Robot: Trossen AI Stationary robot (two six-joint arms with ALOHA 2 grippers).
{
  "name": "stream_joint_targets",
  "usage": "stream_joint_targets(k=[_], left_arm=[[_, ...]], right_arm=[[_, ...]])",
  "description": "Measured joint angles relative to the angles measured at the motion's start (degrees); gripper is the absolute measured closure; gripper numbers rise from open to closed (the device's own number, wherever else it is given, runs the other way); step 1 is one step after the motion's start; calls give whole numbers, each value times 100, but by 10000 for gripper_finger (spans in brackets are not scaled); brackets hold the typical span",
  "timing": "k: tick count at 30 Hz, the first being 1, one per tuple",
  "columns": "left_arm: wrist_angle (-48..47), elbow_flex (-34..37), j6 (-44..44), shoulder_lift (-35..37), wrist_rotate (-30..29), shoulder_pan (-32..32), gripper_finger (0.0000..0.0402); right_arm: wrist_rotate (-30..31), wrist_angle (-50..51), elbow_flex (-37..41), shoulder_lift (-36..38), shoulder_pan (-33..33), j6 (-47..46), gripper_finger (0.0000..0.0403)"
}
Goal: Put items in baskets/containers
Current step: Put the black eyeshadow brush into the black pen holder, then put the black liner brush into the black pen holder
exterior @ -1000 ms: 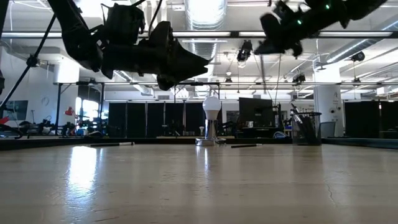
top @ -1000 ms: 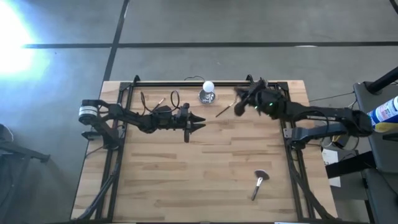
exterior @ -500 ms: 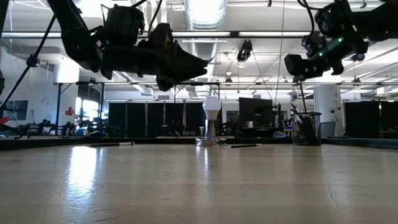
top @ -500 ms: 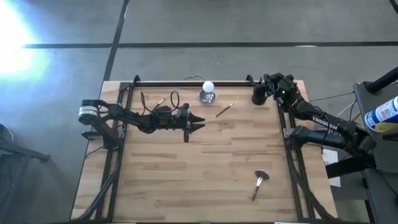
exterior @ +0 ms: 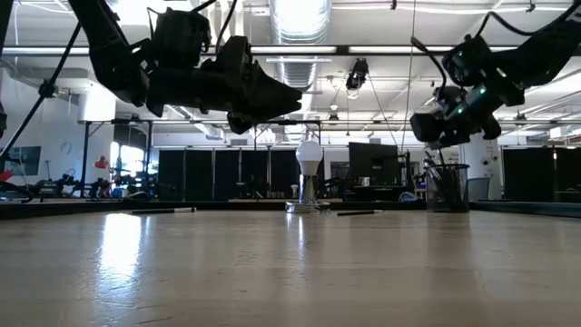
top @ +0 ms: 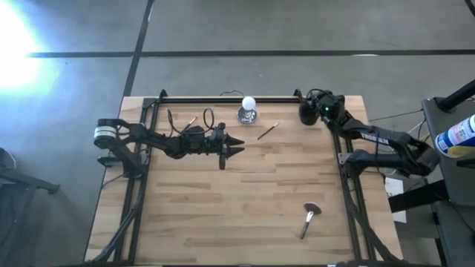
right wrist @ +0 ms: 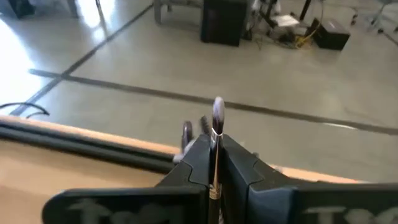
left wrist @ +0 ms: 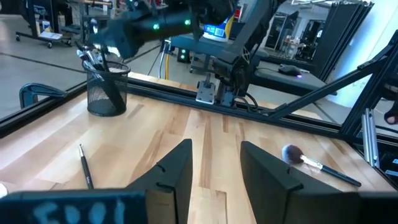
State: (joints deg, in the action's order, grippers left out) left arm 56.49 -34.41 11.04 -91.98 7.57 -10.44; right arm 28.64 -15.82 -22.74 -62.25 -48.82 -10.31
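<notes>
Cup [exterior: 447, 187] is sitting right under the right gripper [right wrist: 214, 163], which is pinching a brush [right wrist: 217, 134] upright (left gripper [left wrist: 214, 163] waiting mid-table, fingers apart).

You get strong white glare on the floor [top: 18, 37] at ten o'clock from above. Seen low, bright ceiling lights [exterior: 300, 18] silhouette both arms, and the tabletop [exterior: 272, 272] nearest you blurs.
</notes>
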Motion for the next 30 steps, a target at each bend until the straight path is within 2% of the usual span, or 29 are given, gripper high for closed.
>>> stream_joint_targets(k=[6, 11, 16, 20, 24, 28, 30], left_arm=[[-2, 0, -16, 0, 0, -2, 273], [-3, 0, -6, 0, -1, -2, 273], [-1, 1, -5, 0, -34, -14, 273], [179, 153, -101, 0, -345, -55, 290], [593, 440, -43, 0, -365, -236, 337], [867, 678, -23, 4, -339, -394, 390], [866, 738, -17, 4, -307, -447, 396]], right_arm=[[5, -146, 21, -327, 0, -337, 380], [5, -26, -37, -188, 2, -407, 332], [1, 677, -285, 231, 2, -541, 285], [-138, 1564, -720, 549, 19, -475, 265], [-1228, 2171, -1244, 620, 118, -355, 281], [-2915, 2154, -1490, 292, 312, 471, 328], [-3656, 2195, -1593, -31, 317, 799, 349]])
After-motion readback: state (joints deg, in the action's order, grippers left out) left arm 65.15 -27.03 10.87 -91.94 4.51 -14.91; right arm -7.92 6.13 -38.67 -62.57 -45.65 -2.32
